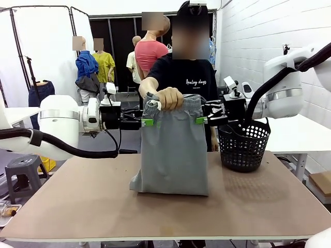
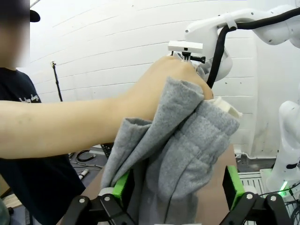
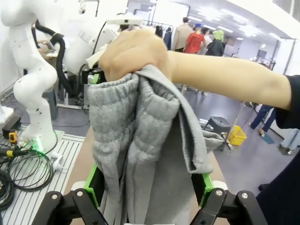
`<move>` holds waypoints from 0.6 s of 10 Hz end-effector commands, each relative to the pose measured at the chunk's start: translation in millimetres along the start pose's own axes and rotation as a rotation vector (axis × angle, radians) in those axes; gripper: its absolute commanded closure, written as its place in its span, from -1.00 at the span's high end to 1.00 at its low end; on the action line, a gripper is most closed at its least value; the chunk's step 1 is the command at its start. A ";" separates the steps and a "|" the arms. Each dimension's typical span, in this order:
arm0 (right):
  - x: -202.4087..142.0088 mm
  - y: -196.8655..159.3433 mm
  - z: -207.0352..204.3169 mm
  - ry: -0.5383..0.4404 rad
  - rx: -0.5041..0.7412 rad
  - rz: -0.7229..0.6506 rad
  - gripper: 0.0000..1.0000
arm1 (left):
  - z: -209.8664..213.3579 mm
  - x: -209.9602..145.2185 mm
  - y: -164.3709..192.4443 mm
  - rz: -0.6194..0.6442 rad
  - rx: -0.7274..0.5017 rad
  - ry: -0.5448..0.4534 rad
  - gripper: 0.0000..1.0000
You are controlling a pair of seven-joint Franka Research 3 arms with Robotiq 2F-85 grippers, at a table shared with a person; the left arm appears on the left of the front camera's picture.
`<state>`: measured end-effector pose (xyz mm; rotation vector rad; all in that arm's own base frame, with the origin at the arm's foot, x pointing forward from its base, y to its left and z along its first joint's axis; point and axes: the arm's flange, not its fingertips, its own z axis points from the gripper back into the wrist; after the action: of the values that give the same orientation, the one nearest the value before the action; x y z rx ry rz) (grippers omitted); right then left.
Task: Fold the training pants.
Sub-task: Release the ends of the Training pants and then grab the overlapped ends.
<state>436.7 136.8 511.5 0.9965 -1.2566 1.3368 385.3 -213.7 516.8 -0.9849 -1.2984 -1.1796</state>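
Soft light grey pants (image 1: 173,150), waistband bunched in a person's hand (image 1: 169,98), hang down to the table (image 1: 77,196), their side edges between the spread, unclosed fingers of the left gripper (image 1: 147,122) and right gripper (image 1: 201,120).

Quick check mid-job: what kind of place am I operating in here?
Probably a robotics lab or test hall, judging by the white-painted brick wall, the white partition screens and the loose cables coiled beside the table.

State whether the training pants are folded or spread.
Folded: a hand holds the training pants up by the waistband, doubled legs reaching the table.
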 end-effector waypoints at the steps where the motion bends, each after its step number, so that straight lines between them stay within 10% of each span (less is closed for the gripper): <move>1: -5.7 5.7 -4.0 -0.026 -0.074 0.009 0.83 | 8.8 -4.2 -9.4 -0.039 0.093 -0.013 1.00; 6: -11.1 4.2 2.8 -0.034 -0.077 -0.015 0.83 | 18.7 -9.5 -11.1 -0.058 0.220 0.035 1.00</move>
<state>436.2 133.4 503.7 0.9878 -1.2830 1.2734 376.3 -191.4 514.5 -0.8119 -1.3660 -1.0973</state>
